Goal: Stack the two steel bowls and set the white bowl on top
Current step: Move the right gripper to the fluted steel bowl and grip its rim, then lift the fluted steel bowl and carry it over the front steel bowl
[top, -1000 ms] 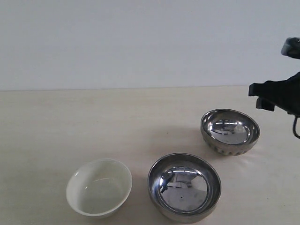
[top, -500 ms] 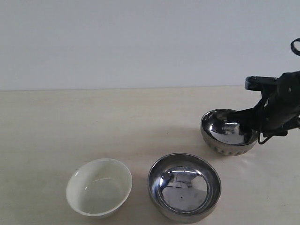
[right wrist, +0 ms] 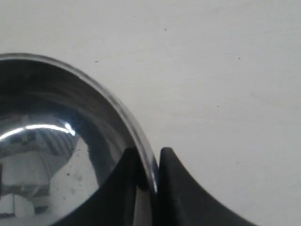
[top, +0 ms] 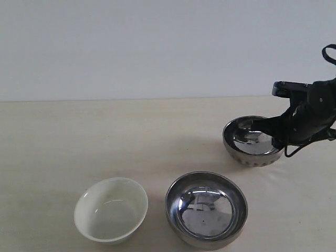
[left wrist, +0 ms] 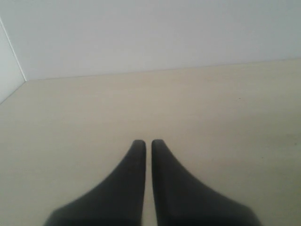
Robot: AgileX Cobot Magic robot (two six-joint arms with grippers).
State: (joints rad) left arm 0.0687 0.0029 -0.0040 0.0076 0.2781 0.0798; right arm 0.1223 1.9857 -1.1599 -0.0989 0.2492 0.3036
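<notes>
**Item 1.** Dimpled steel bowl, right of frame, mouth up, slightly tilted. Right gripper is clamped on its rim, 1 finger inside and 1 outside. Judged light, rigid and slick, so a 1-point rim pinch may let it swing or slip.

**Item 2.** Smooth steel bowl, lower centre, mouth up, apart from item 1. Probable base of the stack.

**Item 3.** White bowl, lower left, near item 2, not touching. Glossy, likely chip-prone. Take it by the rim.

**Item 4.** Left gripper, jaws almost together with nothing between them.

**Room.** Table lies open across left and centre. The path from item 1 down to item 2 looks unobstructed. No table edge shows near the bowls.
</notes>
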